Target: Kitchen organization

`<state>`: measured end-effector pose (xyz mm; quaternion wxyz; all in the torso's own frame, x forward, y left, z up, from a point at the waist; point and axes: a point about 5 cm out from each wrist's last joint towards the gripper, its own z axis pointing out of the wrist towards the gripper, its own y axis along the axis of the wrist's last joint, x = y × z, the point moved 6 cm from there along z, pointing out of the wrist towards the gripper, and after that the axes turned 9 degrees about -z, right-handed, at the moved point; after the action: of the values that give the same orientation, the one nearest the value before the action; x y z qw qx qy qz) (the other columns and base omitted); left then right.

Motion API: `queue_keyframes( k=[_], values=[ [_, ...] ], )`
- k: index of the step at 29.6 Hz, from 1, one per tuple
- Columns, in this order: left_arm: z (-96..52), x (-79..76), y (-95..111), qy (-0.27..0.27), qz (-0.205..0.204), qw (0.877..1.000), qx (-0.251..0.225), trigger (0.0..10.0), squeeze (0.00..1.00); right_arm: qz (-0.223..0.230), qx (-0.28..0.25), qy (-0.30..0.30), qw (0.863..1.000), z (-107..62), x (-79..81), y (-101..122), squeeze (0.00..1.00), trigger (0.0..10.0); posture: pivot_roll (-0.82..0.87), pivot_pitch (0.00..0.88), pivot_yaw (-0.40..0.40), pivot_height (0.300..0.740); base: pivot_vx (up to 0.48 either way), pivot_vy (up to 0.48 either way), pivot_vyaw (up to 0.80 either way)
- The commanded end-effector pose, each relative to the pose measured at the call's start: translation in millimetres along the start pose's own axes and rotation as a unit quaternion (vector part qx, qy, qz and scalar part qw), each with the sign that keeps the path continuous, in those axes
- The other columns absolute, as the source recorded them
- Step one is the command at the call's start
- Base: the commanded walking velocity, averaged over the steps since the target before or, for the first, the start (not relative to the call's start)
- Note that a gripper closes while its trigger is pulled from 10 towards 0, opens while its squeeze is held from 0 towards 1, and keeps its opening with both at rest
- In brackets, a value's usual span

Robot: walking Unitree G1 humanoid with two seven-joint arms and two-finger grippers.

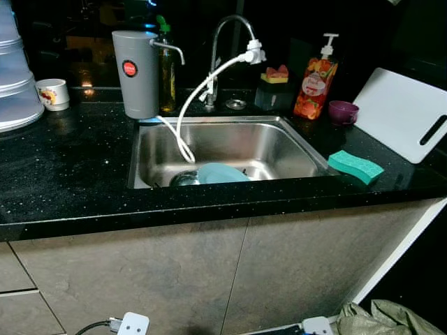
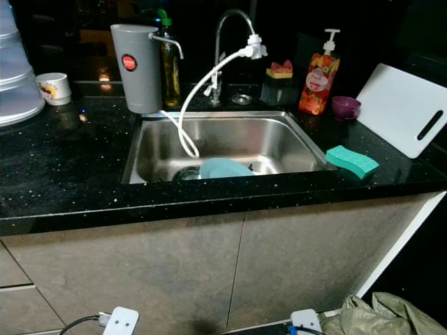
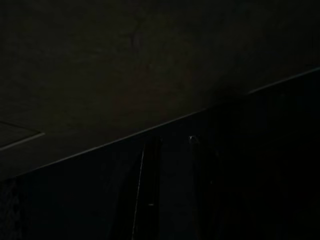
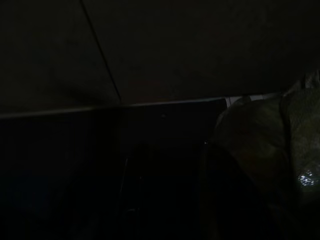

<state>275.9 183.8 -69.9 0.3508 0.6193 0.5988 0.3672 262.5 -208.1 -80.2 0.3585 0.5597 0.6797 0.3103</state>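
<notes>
Black speckled countertop, beige cabinet fronts below, dark backsplash w/ reflections, dim rm light.

A home kitchen at night: a stainless steel sink is set into a black speckled countertop, with a curved tap at its 12 o'clock and a grey water filter at 10 o'clock. A soap dispenser, a purple cup and a white cutting board stand toward 2 o'clock; a green sponge lies at 3 o'clock. A pale blue plate rests in the basin. Beige cabinet doors run below.
</notes>
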Motion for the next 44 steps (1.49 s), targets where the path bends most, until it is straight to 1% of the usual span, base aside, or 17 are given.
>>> queue_keyframes(
  k=[1, 3, 7, 12, 16, 21, 24, 26, 27, 28, 32, 33, 36, 37, 41, 43, 44],
  values=[
    [-2.8, 2.6, -3.5, 0.002, -0.008, 1.000, 0.001, 10.0, 0.00, 0.031, 0.005, -0.010, 0.999, -4.7, -2.5, -8.3, 0.00, 10.0, 0.00, 0.116, -0.061, 0.740, 0.000, 0.000, 0.00],
    [-2.9, 2.8, -3.5, 0.003, -0.008, 1.000, 0.001, 10.0, 0.00, 0.040, 0.004, -0.015, 0.999, -5.2, -3.3, -8.3, 0.00, 10.0, 0.00, 0.116, -0.061, 0.740, 0.000, 0.000, 0.00],
    [-2.9, 2.9, -3.3, 0.003, -0.009, 1.000, 0.001, 10.0, 0.00, 0.039, 0.001, -0.016, 0.999, -5.4, -3.0, -7.4, 0.00, 10.0, 0.00, 0.116, -0.061, 0.740, 0.000, 0.000, 0.00],
    [-2.1, 2.1, -3.2, 0.001, -0.007, 1.000, 0.003, 10.0, 0.00, 0.009, 0.004, -0.005, 1.000, -3.9, 4.3, -6.7, 0.00, 10.0, -0.01, 0.105, -0.053, 0.740, 0.000, 0.000, 0.00],
    [-0.9, 1.1, -2.1, 0.001, -0.009, 1.000, 0.003, 10.0, 0.00, 0.002, 0.002, -0.002, 1.000, -3.5, 2.6, -4.4, 0.00, 10.0, -0.02, 0.102, -0.053, 0.740, 0.000, 0.000, 0.00],
    [0.7, -6.2, 0.4, -0.008, -0.008, 1.000, 0.002, 10.0, 0.00, -0.003, 0.008, -0.007, 1.000, -2.3, -3.6, -4.3, 0.00, 10.0, -0.02, 0.094, -0.052, 0.740, 0.000, 0.000, 0.00],
    [1.9, -8.9, 0.4, -0.009, -0.008, 1.000, 0.004, 10.0, 0.00, -0.019, 0.009, 0.003, 1.000, -1.0, 2.2, -2.5, 0.00, 10.0, -0.02, 0.094, -0.057, 0.740, 0.000, 0.000, 0.00],
    [2.5, -10.1, 0.6, -0.009, -0.010, 1.000, 0.004, 10.0, 0.00, -0.018, 0.004, 0.000, 1.000, 0.4, -1.2, 1.6, 0.00, 10.0, -0.03, 0.086, -0.061, 0.740, 0.000, 0.000, 0.00],
    [3.5, -13.0, 0.9, -0.009, -0.012, 1.000, 0.005, 10.0, 0.00, -0.016, -0.005, -0.011, 1.000, 2.9, -12.9, 10.7, 0.00, 10.0, -0.04, 0.080, -0.065, 0.740, 0.000, 0.000, 0.00],
    [3.8, -14.4, 0.6, -0.009, -0.013, 1.000, 0.006, 10.0, 0.00, -0.023, -0.008, -0.014, 1.000, 3.5, -17.6, 13.8, 0.00, 10.0, -0.04, 0.075, -0.067, 0.740, 0.000, 0.000, 0.00],
    [4.0, -19.4, -1.1, -0.012, -0.015, 1.000, 0.009, 10.0, 0.00, -0.031, -0.011, -0.019, 0.999, 4.3, -26.3, 18.6, 0.00, 10.0, -0.05, 0.064, -0.076, 0.740, 0.000, 0.000, 0.00],
    [4.0, -22.3, -2.1, -0.012, -0.020, 1.000, 0.011, 10.0, 0.00, -0.042, -0.015, -0.020, 0.999, 4.2, -30.9, 21.9, 0.00, 10.0, -0.05, 0.061, -0.076, 0.740, 0.000, 0.000, 0.00],
    [4.5, -27.8, -2.4, -0.021, -0.021, 0.999, 0.013, 10.0, 0.00, -0.039, -0.012, -0.033, 0.999, 2.4, -38.6, 20.4, 0.00, 10.0, -0.07, 0.060, -0.070, 0.740, 0.000, 0.000, 0.00],
    [4.6, -29.0, -2.7, -0.024, -0.019, 0.999, 0.014, 10.0, 0.00, -0.041, -0.012, -0.033, 0.999, 2.2, -38.8, 20.3, 0.00, 10.0, -0.07, 0.060, -0.070, 0.740, 0.000, 0.000, 0.00],
    [5.3, -28.9, -1.5, -0.024, -0.018, 0.999, 0.014, 10.0, 0.00, -0.038, -0.014, -0.025, 0.999, 2.4, -26.5, 18.1, 0.00, 10.0, -0.08, 0.068, -0.060, 0.740, 0.000, 0.000, 0.00],
    [5.5, -28.8, -1.3, -0.024, -0.018, 0.999, 0.013, 10.0, 0.00, -0.037, -0.013, -0.025, 0.999, 2.5, -25.2, 17.3, 0.00, 10.0, -0.07, 0.071, -0.059, 0.740, 0.000, 0.000, 0.00],
    [5.1, -26.5, -2.2, -0.022, -0.015, 1.000, 0.014, 10.0, 0.00, -0.022, -0.014, -0.033, 0.999, 3.7, -29.6, 19.9, 0.00, 10.0, -0.06, 0.072, -0.058, 0.740, 0.000, 0.000, 0.00]
  ],
)
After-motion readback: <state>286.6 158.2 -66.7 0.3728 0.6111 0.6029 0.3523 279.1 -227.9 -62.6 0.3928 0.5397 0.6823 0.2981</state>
